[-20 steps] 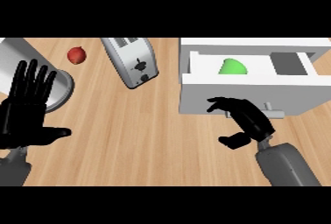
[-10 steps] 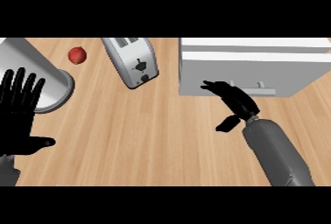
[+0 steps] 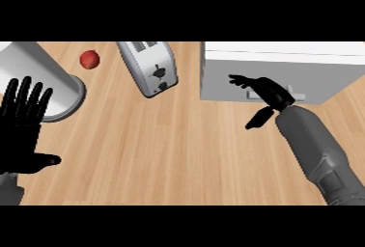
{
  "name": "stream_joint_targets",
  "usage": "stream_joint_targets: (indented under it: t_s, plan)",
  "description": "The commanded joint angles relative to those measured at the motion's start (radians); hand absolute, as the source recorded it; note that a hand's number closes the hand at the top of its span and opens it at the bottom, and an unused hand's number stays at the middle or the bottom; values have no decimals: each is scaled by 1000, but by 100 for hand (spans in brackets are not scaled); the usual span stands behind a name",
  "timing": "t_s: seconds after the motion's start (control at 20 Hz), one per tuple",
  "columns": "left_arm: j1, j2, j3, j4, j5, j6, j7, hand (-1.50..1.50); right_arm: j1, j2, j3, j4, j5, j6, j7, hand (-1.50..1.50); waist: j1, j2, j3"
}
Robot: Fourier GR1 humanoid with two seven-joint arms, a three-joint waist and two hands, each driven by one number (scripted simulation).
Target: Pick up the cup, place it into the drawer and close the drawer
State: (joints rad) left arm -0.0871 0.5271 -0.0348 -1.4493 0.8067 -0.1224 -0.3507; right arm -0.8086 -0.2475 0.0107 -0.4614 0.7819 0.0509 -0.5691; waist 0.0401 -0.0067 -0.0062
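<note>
Head view, looking down on the wooden table [image 3: 178, 159]. The white drawer unit [image 3: 285, 67] is sitting at the upper right with its drawer [image 3: 274, 84] pushed in flush, so its contents are hidden; the cup is not showing anywhere and cannot be located from this view. The right hand [image 3: 267, 91] is resting against the drawer front beside the handle [image 3: 274, 96], its fingers [image 3: 241, 80] spread apart and only slightly bent, its thumb hanging downward, and it is holding nothing. The left hand [image 3: 25, 128] is resting open at the left edge, fingers straight and pointing up, overlapping the base of a grey cylindrical vessel [image 3: 39, 79]. A toaster [image 3: 149, 67] is lying tilted at top centre, with a small red fruit [image 3: 89, 59] near it to the left.
</note>
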Motion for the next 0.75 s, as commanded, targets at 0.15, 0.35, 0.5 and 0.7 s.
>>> stream_joint_targets:
  t_s: [0.15, 0.35, 0.5, 0.7]
  plan:
    - [-43, -33, -13, 40, -36, -10, -19, -150, -114, -61, -54, 197, 10, -27, -4, -150, 28, 40, 9]
    - [-28, 2, 5, 36, -12, -63, -1, -150, -163, -89, -75, 232, -2, -4, 3, -150, 52, 44, 9]
    - [-41, -35, -12, 60, -46, -22, -14, -150, -163, -100, -73, 249, 2, 6, -21, -150, 38, 42, 9]
    - [-37, -45, -19, 43, -74, -15, -41, -150, -175, -116, -92, 264, -10, -1, -33, -150, 51, 45, 10]
